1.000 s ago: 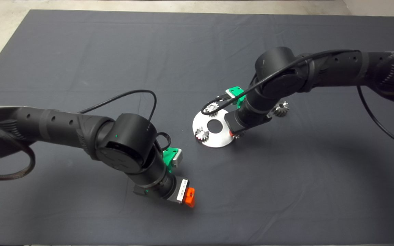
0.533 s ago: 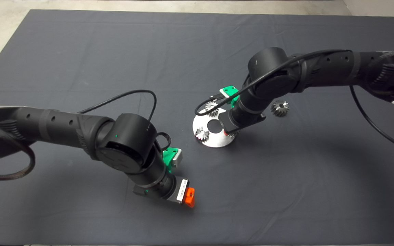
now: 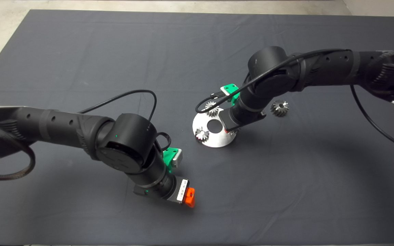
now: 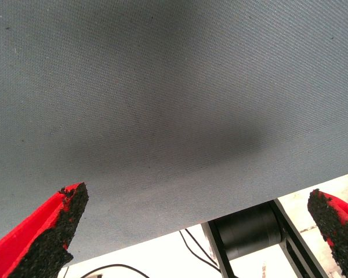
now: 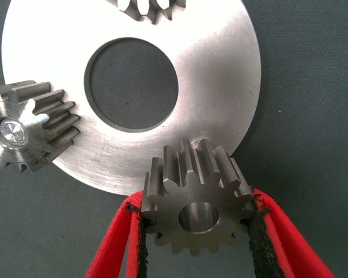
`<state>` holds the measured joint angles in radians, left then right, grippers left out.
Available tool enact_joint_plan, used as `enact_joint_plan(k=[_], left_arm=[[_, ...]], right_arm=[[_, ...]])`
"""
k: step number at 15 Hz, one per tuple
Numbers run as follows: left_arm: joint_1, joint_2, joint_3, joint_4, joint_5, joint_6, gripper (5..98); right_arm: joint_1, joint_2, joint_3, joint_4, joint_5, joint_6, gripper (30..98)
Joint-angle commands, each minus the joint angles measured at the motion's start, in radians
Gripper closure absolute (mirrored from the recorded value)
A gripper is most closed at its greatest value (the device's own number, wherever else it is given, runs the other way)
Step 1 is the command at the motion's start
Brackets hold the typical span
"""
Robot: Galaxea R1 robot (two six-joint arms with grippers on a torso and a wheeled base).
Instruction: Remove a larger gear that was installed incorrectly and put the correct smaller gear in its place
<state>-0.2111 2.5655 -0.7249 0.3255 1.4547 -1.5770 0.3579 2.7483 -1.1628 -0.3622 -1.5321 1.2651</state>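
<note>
Two arms are being seen over the dark mat (image 3: 80,41) in the head view. The left gripper (image 3: 187,198) is being held low over the near middle of the mat, well apart from the parts. The right gripper (image 3: 230,131) is being held at the near right rim of the round silver plate (image 3: 217,140), its fingers mostly hidden under the wrist. Two small silver gears (image 3: 201,134) are standing on the plate's left side. The larger gear (image 3: 279,108) is lying on the mat just right of the right arm, clear of the plate; its axis cannot be told.

Left wrist view: the red fingers (image 4: 52,231) are being held wide apart with nothing between them, over bare mat near its edge.

Right wrist view: the smaller gear (image 5: 180,200) is being clamped by the right gripper, one black pad (image 5: 140,231) on either side of its teeth. Its round bore is being turned straight toward the camera, so its axis is running along the fingers and down toward the plate. It is being held over the plate's rim, beside the centre hole (image 5: 130,84). Whether it is touching the plate cannot be told.
</note>
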Motion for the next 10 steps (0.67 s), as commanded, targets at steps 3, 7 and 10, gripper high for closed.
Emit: enact_joint_plan(k=[3, 7, 10], left_arm=[[-0.019, 0.0, 0.0, 0.004, -0.004, 0.002, 5.9], [-0.019, 0.0, 0.001, 0.004, -0.004, -0.001, 5.9], [-0.019, 0.0, 0.006, 0.004, -0.004, -0.003, 5.9]], right_arm=[[0.032, 0.001, 0.003, -0.029, -0.088, -0.001, 93.3], [0.03, -0.018, 0.003, -0.029, -0.089, -0.003, 93.4], [0.029, -0.046, 0.011, -0.029, -0.089, -0.003, 93.4]])
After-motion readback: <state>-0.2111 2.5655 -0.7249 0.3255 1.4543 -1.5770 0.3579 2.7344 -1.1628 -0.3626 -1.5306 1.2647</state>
